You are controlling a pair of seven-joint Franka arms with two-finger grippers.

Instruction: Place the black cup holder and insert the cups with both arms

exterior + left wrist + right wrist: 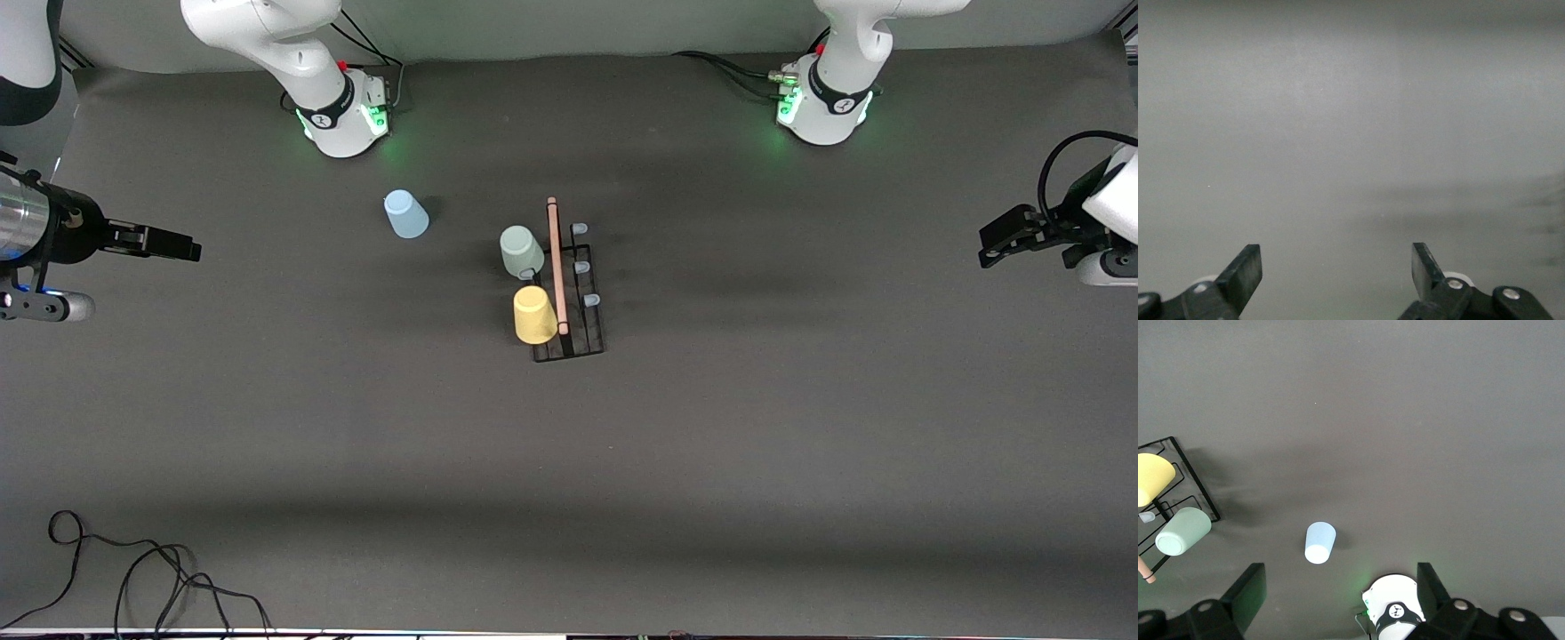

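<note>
Three cups are showing on the dark table (800, 427), and two of them are sitting upside down on prongs of the black cup holder (573, 293), which is standing near the middle of the table, somewhat closer to the edge where the robot bases are mounted. The pale green cup (521, 252) is hanging on the rack's side toward the right arm's end of the table, and the yellow cup (535, 315) is sitting just beside it, nearer to the front camera. The wooden rod (556, 265) is running along the top of the rack, and three capped prongs (582, 267) on the side toward the left arm's end are standing bare. The light blue cup (406, 214) is resting mouth-down on the table by itself, well apart from the rack, toward the right arm's end and close to the right arm's base (345, 116).

Both arms are waiting, drawn back to the two short edges of the table. The right gripper (178, 244) is hovering at the edge on the right arm's end, holding nothing; in its wrist view its fingers (1248, 590) are standing wide apart, with the blue cup (1319, 543), the green cup (1183, 531) and the yellow cup (1151, 479) all lying below. The left gripper (1000, 240) is hovering at the edge on the left arm's end, and its fingers (1245, 270) are also spreading wide with nothing between them, over bare table.
</note>
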